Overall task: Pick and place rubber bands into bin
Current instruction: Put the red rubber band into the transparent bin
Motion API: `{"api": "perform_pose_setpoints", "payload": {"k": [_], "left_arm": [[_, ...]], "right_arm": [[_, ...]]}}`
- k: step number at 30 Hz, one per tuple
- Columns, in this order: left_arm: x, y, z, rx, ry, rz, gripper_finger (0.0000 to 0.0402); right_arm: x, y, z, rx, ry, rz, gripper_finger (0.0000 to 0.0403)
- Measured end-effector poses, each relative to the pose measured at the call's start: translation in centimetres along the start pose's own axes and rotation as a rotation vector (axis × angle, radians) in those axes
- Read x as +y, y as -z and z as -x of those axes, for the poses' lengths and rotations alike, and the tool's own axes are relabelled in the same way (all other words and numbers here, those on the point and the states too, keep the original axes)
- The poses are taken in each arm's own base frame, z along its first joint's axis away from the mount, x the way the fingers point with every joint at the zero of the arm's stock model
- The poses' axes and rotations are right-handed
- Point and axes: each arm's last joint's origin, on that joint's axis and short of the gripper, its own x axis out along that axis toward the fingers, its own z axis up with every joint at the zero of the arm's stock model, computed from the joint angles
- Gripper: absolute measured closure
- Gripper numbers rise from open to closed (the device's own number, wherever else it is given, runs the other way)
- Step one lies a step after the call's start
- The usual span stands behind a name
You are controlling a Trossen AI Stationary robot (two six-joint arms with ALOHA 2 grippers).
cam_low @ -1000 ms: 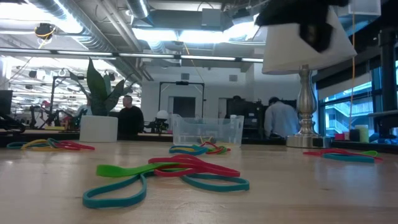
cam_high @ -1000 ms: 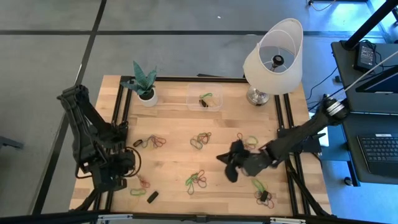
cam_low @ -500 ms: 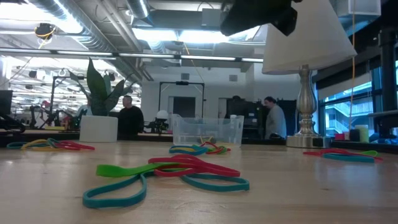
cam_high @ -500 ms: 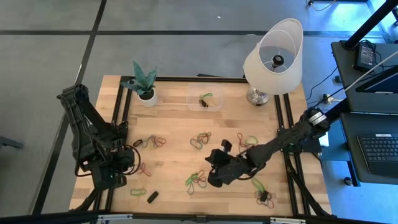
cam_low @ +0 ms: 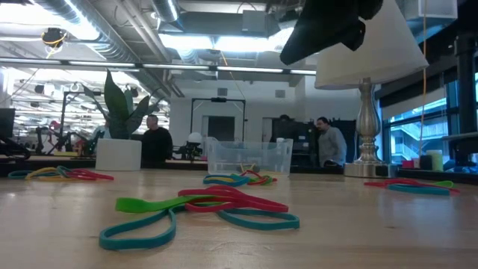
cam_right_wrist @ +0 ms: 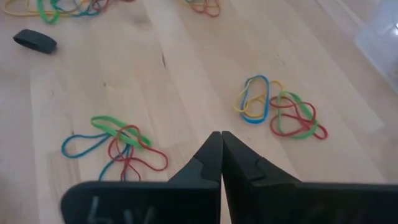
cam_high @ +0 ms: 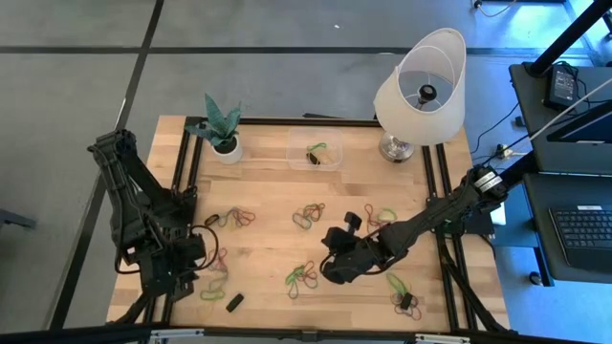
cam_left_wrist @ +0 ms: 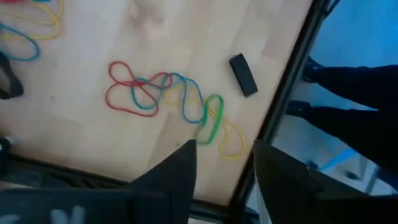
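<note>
The right gripper point(cam_high: 330, 270), fingers together and empty, has swung in over the mid-table rubber bands point(cam_high: 304, 278); the left gripper point(cam_left_wrist: 224, 158) just parted its fingers. The bin point(cam_high: 316, 150) sits far.

The bin point(cam_right_wrist: 380, 38) is cut off by the frame edge, far ahead of the closed right gripper point(cam_right_wrist: 220, 163).
</note>
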Motion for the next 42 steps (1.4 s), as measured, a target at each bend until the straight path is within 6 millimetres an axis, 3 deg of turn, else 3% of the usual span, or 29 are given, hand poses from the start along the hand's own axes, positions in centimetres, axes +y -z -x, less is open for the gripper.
{"api": "perform_pose_setpoints", "payload": {"k": [6,15,22,29,37,42], "left_arm": [[1.4,-0.6,-1.0,-0.169,-0.139,-0.048,0.0229],[5.2,-1.9,-5.4,-0.106,-0.335,0.253,0.0237],[6.1,-3.1,-7.9,-0.147,-0.275,0.376,0.0237],[7.2,-3.8,-9.6,-0.191,-0.259,0.47,0.0245],[7.5,-4.2,-10.8,-0.164,-0.316,0.692,0.0245],[7.1,-4.1,-12.8,-0.063,-0.364,0.741,0.0245]], "right_arm": [[-0.3,0.4,0.0,0.034,0.03,-0.011,0.0397],[-0.7,1.8,0.7,0.124,0.099,-0.08,0.0396],[-0.7,3.6,1.8,0.193,0.17,-0.096,0.0396],[-1.3,4.6,4.5,0.232,0.228,-0.105,0.0396],[-2.9,4.7,8.4,0.199,0.289,-0.083,0.0396],[-3.8,5.0,10.2,0.189,0.315,-0.048,0.0396]]}}
